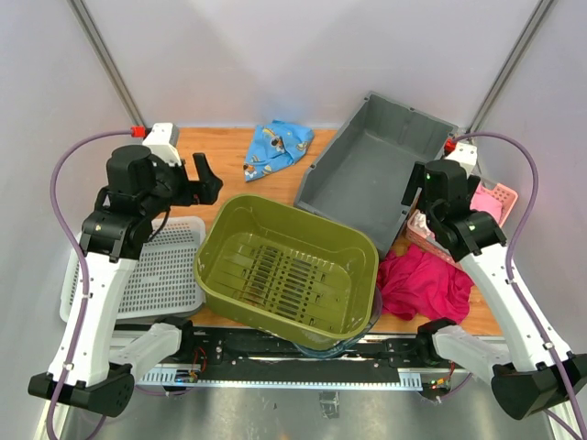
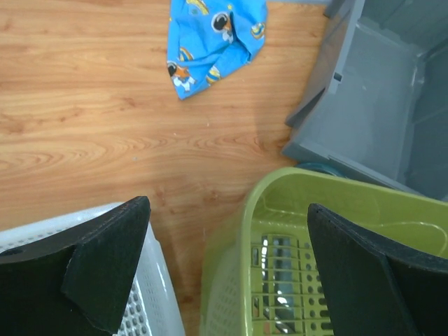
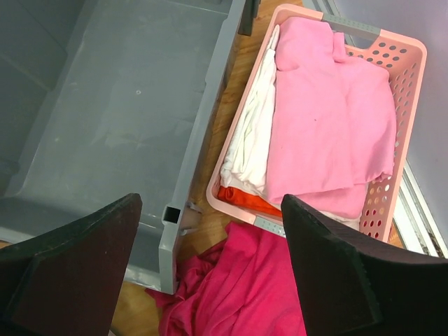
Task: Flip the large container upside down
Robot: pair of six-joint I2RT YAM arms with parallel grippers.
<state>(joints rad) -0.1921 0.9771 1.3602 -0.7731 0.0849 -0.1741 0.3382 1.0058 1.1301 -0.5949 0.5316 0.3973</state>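
Left fingers [image 2: 105, 266] and right fingers [image 3: 336, 266]: one pair each, apart, empty. Large grey container [image 1: 367, 174]: one, tilted, far right of worktop [image 1: 220, 151], just beside right fingers, untouched. Baskets, three: olive basket [image 1: 220, 275], white basket [image 1: 174, 275], pink basket [image 1: 503, 194]. Cloths, two: blue cloth [image 1: 275, 149], red cloth [image 1: 422, 280].

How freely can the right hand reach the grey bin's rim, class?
Probably yes: the right hand hangs open just above the side wall of the grey bin, with nothing between; the pink basket beside it leaves that wall free.

Four containers [image 1: 367, 174] [image 1: 229, 234] [image 1: 170, 266] [image 1: 501, 194], two loose cloths [image 1: 275, 147] [image 1: 422, 280]
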